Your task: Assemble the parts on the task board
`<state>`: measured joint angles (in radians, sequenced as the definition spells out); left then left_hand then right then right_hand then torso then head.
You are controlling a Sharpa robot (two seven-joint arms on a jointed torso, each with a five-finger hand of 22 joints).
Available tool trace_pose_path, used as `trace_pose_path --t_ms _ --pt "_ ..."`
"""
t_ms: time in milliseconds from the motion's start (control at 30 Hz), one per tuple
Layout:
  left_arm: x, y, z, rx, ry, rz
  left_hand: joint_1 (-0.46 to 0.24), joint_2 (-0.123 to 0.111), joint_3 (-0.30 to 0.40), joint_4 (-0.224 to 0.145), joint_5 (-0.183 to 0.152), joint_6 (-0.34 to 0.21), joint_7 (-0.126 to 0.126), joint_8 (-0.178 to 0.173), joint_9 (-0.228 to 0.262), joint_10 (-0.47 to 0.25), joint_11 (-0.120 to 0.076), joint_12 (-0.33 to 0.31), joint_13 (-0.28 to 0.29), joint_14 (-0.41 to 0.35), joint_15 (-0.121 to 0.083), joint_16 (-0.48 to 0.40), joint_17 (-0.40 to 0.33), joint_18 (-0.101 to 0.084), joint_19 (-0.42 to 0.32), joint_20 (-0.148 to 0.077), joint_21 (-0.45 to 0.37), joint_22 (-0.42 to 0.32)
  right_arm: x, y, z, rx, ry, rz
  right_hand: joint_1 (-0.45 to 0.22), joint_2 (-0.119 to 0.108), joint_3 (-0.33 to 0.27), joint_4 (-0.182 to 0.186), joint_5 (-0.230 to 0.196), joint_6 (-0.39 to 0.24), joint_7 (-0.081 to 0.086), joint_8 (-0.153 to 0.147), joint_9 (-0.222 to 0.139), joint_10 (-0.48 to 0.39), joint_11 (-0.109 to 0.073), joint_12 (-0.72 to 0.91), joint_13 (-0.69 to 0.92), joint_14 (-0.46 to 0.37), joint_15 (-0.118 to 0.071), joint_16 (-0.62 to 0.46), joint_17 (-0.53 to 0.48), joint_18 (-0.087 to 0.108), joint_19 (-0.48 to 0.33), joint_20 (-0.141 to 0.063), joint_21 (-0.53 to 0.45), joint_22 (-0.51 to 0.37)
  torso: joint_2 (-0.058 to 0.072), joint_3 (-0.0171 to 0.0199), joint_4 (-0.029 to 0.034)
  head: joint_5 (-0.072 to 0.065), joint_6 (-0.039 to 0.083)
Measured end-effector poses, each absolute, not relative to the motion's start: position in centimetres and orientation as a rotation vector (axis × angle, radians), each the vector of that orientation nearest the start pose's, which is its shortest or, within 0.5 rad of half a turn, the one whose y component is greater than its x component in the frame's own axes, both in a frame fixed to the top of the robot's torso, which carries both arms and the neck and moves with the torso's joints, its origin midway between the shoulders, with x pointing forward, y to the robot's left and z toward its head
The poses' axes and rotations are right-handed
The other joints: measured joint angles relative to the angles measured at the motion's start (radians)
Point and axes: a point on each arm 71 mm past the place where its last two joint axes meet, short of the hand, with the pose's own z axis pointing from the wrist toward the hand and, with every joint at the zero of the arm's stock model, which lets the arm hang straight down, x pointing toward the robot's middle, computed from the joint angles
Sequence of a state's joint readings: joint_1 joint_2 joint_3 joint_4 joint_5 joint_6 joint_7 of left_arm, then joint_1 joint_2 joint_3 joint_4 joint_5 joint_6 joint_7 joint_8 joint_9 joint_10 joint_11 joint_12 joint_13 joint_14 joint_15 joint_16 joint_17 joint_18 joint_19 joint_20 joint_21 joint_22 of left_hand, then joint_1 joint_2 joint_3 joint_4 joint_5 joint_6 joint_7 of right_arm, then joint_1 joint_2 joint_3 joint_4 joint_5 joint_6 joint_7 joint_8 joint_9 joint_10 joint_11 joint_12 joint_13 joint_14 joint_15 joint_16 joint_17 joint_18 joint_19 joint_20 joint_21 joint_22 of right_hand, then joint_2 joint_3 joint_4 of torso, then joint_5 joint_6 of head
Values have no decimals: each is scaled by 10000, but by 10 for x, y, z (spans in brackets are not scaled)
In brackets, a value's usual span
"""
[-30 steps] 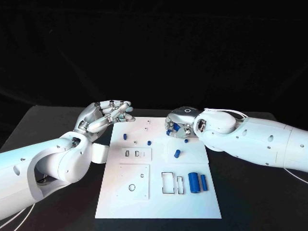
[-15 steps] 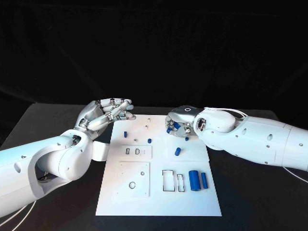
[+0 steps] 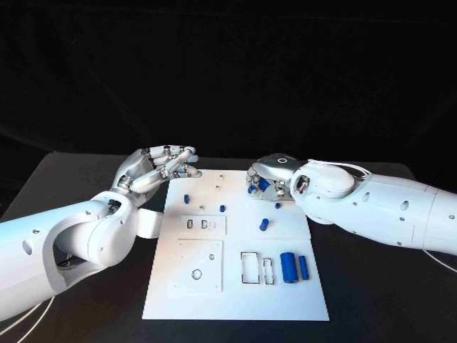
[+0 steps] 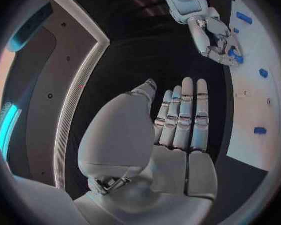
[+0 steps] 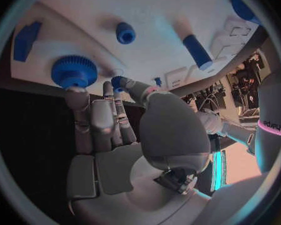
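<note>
Inspector: State your hands.

Robot: My left hand [image 3: 158,168] hovers at the board's [image 3: 290,300] far left corner. From the head it looks curled, fingertips near the thumb; the left wrist view shows the fingers [image 4: 184,115] straight, side by side, nothing in them. My right hand [image 3: 268,180] is at the board's far right edge, bent down over blue pieces. Its wrist view shows fingertips against a ribbed blue knob [image 5: 73,71] and a small blue peg [image 5: 118,81]; whether I grip either, I cannot tell.

Inspector: What does one view give that another withholds?

Robot: The head view lays out the whole board: two long cylinders [image 3: 288,267] side by side near the right edge, an upright peg [image 3: 263,226] beyond them, small pieces [image 3: 186,198] toward the far left. The right wrist view alone shows the knob under my hand, also a round cap [image 5: 125,33], a long cylinder [image 5: 196,51] and a square block [image 5: 25,40] on the white surface. The left wrist view shows my right hand [image 4: 217,35] from across the board.

Inspector: Any difference from a second ago?

Robot: Little. Both hands have stayed at their corners; the loose pieces lie as before.

Inspector: Recesses and contents?

Robot: Outlined rectangular slots [image 3: 249,268] beside the cylinders and two small ones [image 3: 196,224] mid-board; I see nothing seated in them. The board lies flat on the tabletop [image 3: 393,300].
</note>
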<state>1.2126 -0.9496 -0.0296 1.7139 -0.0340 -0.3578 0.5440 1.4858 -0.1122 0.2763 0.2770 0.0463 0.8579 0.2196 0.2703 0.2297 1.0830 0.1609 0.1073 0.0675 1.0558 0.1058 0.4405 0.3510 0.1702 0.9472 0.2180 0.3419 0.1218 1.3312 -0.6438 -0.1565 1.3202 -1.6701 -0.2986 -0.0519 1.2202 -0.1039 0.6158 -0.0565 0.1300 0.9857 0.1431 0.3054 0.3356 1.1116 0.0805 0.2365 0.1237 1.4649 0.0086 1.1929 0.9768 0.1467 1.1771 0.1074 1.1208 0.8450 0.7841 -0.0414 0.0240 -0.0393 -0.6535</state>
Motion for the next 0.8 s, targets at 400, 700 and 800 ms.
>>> trace_pose_path --t_ms 400,700,800 --pt "457 210 -144 -9799 12764 -16666 0 0 54 2 0 1 0 0 0 0 0 0 0 0 0 0 14 -1 0 0 0 -8 533 -135 -157 -4615 14432 5377 14 13 0 0 18 -1 0 46 0 0 1 0 1 -1 0 96 97 0 41 -42 61 133 19 -7 34 63 139" --pt "457 208 -144 -9806 12790 -16726 0 0 54 2 0 1 0 0 -1 -36 36 0 0 0 0 0 24 -1 0 0 0 -7 543 -119 -151 -4356 13948 5398 12 10 40 41 15 -4 2 63 0 0 1 0 -11 -1 1 136 123 1 69 -71 88 179 58 -26 106 80 217" --pt "457 207 -144 -9803 12802 -16752 0 0 54 2 0 1 0 0 -1 -36 36 0 0 0 0 0 24 -2 0 0 0 -7 545 -114 -150 -4313 13870 5423 9 7 31 49 13 -6 2 63 0 -1 1 0 -24 -1 1 136 124 1 69 -71 87 179 74 -37 134 81 243"
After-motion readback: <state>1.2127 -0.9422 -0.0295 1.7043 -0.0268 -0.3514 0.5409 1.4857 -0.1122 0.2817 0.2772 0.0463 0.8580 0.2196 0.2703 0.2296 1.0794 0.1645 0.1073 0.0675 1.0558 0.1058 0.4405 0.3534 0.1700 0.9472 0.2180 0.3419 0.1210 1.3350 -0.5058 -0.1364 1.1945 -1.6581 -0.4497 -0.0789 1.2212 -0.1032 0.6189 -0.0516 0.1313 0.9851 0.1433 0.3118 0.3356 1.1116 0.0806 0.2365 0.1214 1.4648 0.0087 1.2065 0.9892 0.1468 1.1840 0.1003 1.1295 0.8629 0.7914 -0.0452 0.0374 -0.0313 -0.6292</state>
